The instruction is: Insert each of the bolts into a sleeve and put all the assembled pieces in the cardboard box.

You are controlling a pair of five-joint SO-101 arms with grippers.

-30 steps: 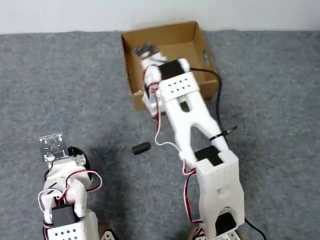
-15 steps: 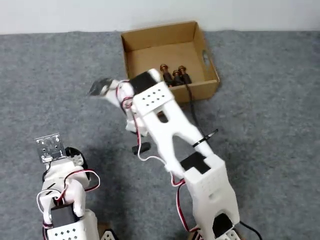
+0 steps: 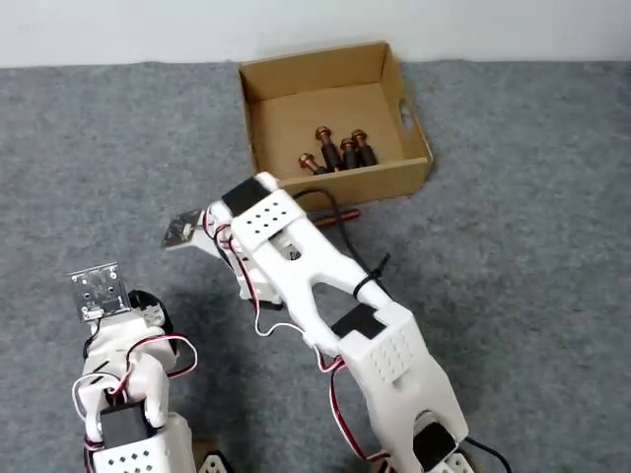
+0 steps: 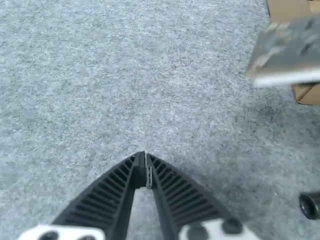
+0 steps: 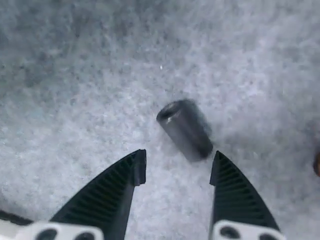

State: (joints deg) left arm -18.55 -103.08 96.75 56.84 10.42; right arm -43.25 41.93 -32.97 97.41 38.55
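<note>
The right gripper (image 5: 175, 162) has swung out of the cardboard box (image 3: 394, 179) to the near left, jaws apart above the sleeve (image 5: 185, 130)

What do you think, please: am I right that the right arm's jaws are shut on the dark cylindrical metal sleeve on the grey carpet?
Not quite: the right wrist view shows the right arm's jaws open, not shut. The dark cylindrical metal sleeve lies on the grey carpet at their tips, touching neither.

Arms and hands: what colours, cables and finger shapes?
The left arm and right arm have white hole-dotted shells, black motors, red-and-white wires; the right adds a black cable. The left hand and right hand have black ribbed wedge fingers on white bases.
</note>
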